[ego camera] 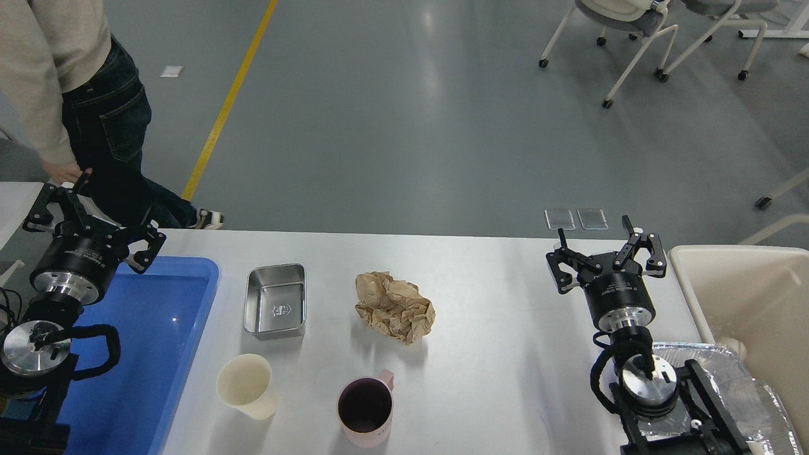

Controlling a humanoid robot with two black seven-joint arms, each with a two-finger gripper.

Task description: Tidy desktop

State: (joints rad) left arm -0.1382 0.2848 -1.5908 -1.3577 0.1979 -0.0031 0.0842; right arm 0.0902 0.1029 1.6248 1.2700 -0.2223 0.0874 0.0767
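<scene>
Desktop, white-grey, spanned the lower half of the head view, with grey floor beyond its far edge. At far left, the left gripper hovered over the far-left corner, fingers spread apart and holding nothing; a standing person's hand was just behind it. Below it lay a blue tray along the desktop's left end (bare blue bottom as far as visible). Just right of the tray sat a rectangular steel dish. Nearer the front edge stood a cream paper cup, tilted slightly, and right of it a pink mug with dark interior. Crumpled brown paper lay near the centre, apart from dish and mug. Further right, the right gripper was raised above bare tabletop, fingers parted, nothing between them. Crinkled foil lay beneath that arm. A beige bin stood at far right.
</scene>
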